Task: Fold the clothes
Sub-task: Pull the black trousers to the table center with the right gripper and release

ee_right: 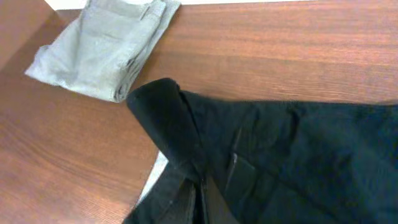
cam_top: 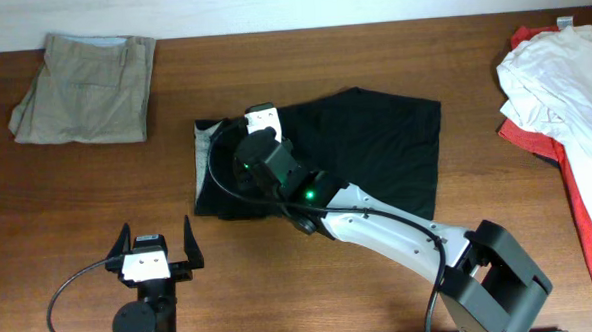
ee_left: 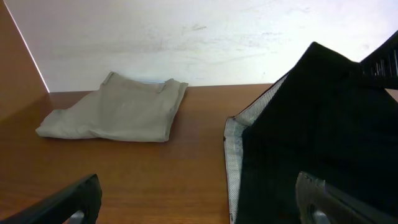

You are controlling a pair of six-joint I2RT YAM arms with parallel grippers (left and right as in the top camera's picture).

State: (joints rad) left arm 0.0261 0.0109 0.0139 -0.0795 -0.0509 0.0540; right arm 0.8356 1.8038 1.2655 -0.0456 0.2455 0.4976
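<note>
Left gripper nearest you, fingers spread wide, empty, parked at front edge of table. Just beyond, right gripper looks clamped on black shorts: waistband end tented up, rest flat mid-table. Watch it: thin pinch could slip, fold flops crooked. Nothing pins other end, so your pull may drag whole garment. Beige shorts far left, white piece over red piece far right.
</note>
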